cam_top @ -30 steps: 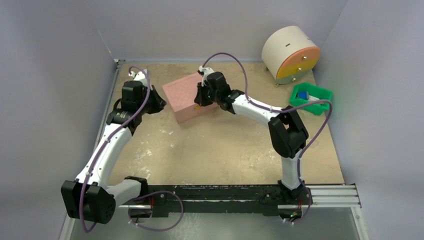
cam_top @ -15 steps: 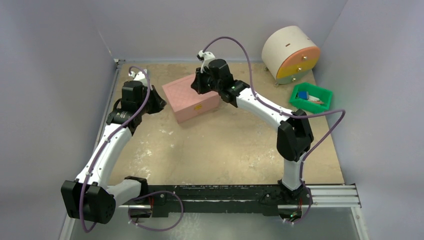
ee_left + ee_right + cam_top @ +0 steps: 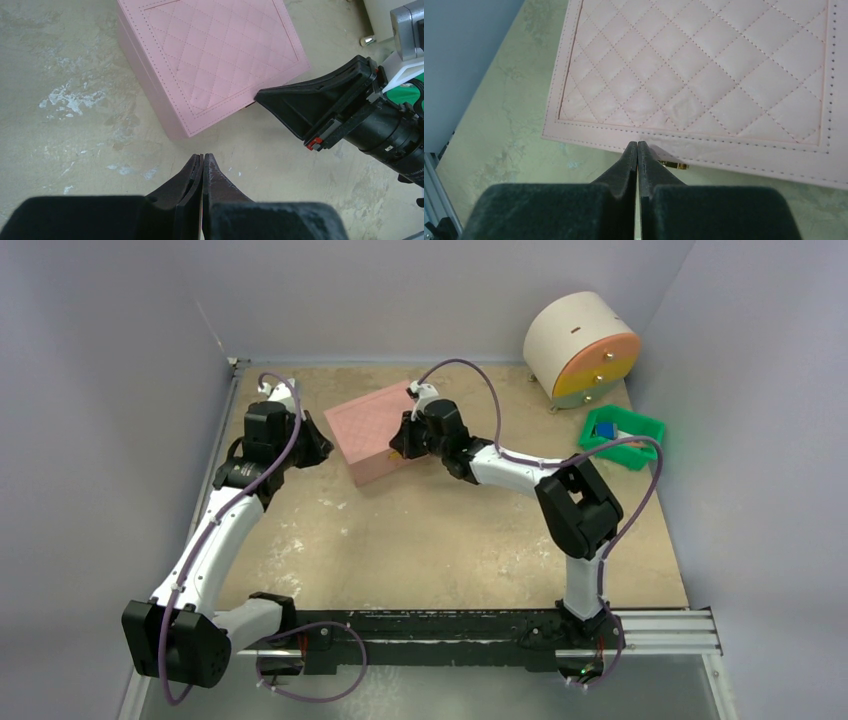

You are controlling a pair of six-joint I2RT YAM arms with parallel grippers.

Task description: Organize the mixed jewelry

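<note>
A closed pink quilted box (image 3: 372, 428) lies at the back middle of the table; it also shows in the left wrist view (image 3: 215, 55) and the right wrist view (image 3: 704, 65). My right gripper (image 3: 401, 440) is shut and empty, its tips (image 3: 638, 144) at the front edge of the lid just left of a small gold clasp (image 3: 672, 164). My left gripper (image 3: 322, 450) is shut and empty, high over the table just off the box's left corner (image 3: 203, 156). The bracelet, rings and beads are out of view.
A beige drum with an orange face (image 3: 582, 345) stands at the back right. A green bin (image 3: 622, 437) with blue items (image 3: 605, 429) sits in front of it. Grey walls close in the left, back and right sides.
The right gripper rose and moved back over the box, then came down again to the lid's front edge by the clasp. The left arm has not moved.
</note>
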